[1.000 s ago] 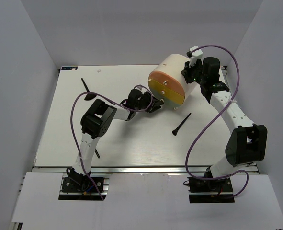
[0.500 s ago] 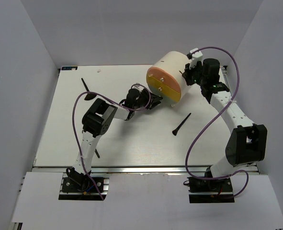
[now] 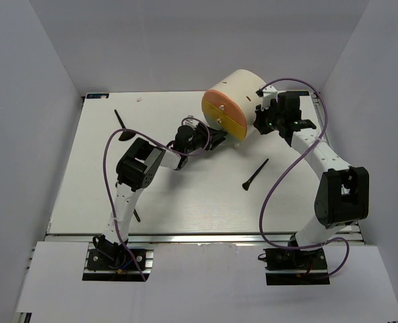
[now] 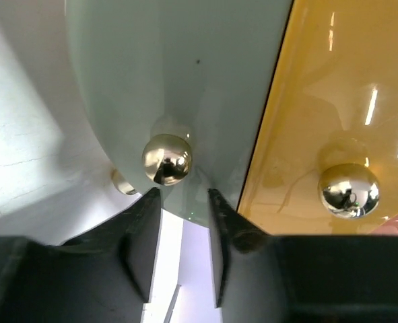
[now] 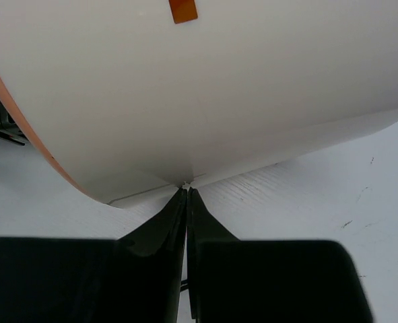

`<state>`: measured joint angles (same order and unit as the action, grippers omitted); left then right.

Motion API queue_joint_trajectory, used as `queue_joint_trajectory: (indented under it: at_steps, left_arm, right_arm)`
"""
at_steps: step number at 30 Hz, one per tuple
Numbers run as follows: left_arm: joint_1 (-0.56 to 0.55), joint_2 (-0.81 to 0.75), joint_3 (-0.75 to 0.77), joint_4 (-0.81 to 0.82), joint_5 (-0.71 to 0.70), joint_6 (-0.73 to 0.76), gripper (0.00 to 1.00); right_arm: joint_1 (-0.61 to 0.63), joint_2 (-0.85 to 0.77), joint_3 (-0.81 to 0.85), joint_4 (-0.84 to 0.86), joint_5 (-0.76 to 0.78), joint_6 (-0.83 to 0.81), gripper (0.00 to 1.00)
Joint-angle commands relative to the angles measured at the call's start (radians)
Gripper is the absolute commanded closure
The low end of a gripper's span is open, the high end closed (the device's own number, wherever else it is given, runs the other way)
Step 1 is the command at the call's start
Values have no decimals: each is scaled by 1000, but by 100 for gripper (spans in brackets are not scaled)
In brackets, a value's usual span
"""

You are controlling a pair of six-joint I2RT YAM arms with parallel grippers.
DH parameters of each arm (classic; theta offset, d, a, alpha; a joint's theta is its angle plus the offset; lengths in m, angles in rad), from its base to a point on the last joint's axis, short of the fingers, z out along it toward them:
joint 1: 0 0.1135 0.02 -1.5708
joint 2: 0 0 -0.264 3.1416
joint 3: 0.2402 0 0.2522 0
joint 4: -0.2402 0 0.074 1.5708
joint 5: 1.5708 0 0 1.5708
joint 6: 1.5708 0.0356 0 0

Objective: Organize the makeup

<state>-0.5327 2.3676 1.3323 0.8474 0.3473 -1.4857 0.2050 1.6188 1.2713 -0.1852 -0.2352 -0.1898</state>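
Since a second ago the big cream cylindrical drawer unit (image 3: 242, 84) has slid left and a bit toward the back of the white table (image 3: 185, 202), and the right gripper (image 3: 260, 126) has moved lower. That gripper's fingers are pressed together, tips right against the side of the cream wall, well above the tabletop. The left gripper (image 4: 184, 195) sits at the unit's face. Its fingers are spread with a clear gap, tips just short of the shiny gold ball knob (image 4: 166, 159) on the pale green drawer front (image 4: 151, 60), not pinching it. The yellow drawer front (image 4: 333, 81) beside it has a second gold knob (image 4: 349, 190). Makeup in view: one thin black brush (image 3: 255, 174) lying loose on the table in front of the unit, and another slim black brush (image 3: 120, 119) near the far left corner — both well apart from the grippers.
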Motion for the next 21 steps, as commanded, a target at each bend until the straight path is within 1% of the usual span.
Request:
queue_joint_trajectory:
  at_steps: [1, 6, 8, 12, 15, 21]
  left_arm:
    - [10, -22, -24, 39, -7, -1, 55]
    - [22, -76, -111, 56, -25, 21, 45]
    - [30, -82, -116, 47, -36, 33, 44]
    - [45, -79, -84, -8, -42, 48, 41]
    - [53, -68, -45, -27, -39, 54, 41]
    - [57, -41, -5, -5, -18, 47, 40]
  right_arm:
    - [10, -11, -1, 13, -15, 10, 92]
    - [8, -11, -3, 16, -21, 15, 92]
    - [8, -13, -1, 18, -21, 16, 92]
    - [10, -20, 2, 18, -21, 16, 91]
    - [10, -27, 0, 20, -24, 15, 91]
    - [10, -30, 2, 21, -27, 15, 90]
